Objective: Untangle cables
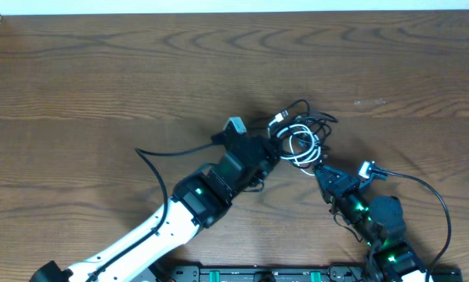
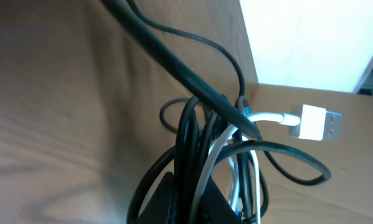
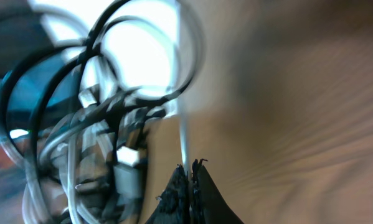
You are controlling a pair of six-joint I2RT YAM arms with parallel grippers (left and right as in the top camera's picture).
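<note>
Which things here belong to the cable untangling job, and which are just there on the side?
Belongs to the job: cable bundle, black and white; white USB plug; left gripper, shut on the bundle; right gripper, shut on a white cable.
Just there: wooden table; the arms' own thick black cables.

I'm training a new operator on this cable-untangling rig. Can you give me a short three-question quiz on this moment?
1. True or false: the cable bundle lies apart from both grippers.
2. What colour is the strand pinched by the right gripper? A black, B white, C red.
3. Fill in: in the left wrist view, the metal end of the white USB plug points to the picture's ____ side.
Key: 1 false, the left gripper and the right gripper are both shut on its strands; 2 B; 3 right.
</note>
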